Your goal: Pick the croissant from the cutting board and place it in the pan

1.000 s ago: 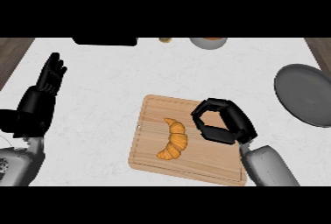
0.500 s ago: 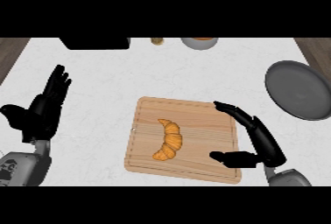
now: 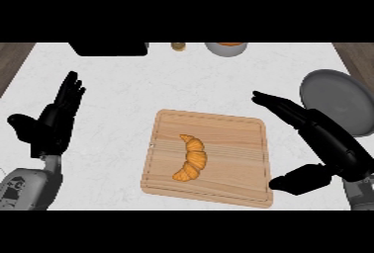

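Lying left of centre on the board (image 3: 237, 131), the croissant (image 3: 191, 158) runs top to bottom in the frame. Its two tips point left and its rounded back faces right. The board sits mid-frame on the counter (image 3: 116, 89).

The right hand (image 3: 329, 146) shows at the right of the frame, beside the board's right edge and apart from the croissant. Its fingers (image 3: 281, 106) are stretched straight toward the upper left, with the thumb spread wide near the board's lower right corner. It holds nothing. The left hand (image 3: 55, 123) rests open at the left of the frame, fingers up, also holding nothing. The grey pan (image 3: 336, 96) lies at the right edge, above the right hand and well apart from the croissant.

Judged from its look, the croissant is light and soft, with a flaky crust that crushes or sheds if squeezed. It is probably not slippery. The thin tips seem the weakest parts, so the thick middle is the sensible place to take hold: fingers on the rounded back, thumb in the hollow side. The fingers need close only enough to lift it.
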Tool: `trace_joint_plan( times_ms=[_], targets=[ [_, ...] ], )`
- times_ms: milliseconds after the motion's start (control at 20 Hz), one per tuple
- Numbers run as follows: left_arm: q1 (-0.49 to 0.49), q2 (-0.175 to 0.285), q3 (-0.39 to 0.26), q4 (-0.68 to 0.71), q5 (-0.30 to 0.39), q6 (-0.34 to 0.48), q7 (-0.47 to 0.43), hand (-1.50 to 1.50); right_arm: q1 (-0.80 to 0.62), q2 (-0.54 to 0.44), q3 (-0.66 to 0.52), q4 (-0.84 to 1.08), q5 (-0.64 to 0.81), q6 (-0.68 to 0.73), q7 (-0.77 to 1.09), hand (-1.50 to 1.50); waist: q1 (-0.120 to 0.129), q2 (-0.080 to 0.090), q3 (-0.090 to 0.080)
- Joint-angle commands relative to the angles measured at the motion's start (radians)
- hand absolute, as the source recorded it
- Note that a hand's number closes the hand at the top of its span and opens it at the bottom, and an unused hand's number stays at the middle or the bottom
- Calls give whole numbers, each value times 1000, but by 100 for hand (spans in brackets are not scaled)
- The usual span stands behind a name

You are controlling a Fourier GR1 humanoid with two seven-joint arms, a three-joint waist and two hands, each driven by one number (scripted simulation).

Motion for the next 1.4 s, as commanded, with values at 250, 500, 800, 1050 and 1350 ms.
trace_joint_plan(
  times_ms=[250,500,800,1050,1350],
  targets=[
    [-26,-15,32,0,-6,-37,24,0,-334,164,85,-11,78,115,388,-150,22,5,1],
    [-5,-54,40,25,-54,-35,0,0,-308,259,89,4,58,194,395,-150,12,4,2],
    [-47,-88,46,4,-101,-17,58,0,-271,357,118,8,91,233,388,-150,9,4,2],
    [-33,-59,104,57,-56,-117,-1,0,-225,411,185,31,191,232,470,-150,7,4,2],
    [22,-83,107,-29,-84,-103,50,0,-211,462,181,114,314,203,449,-150,13,4,2]
  ],
)
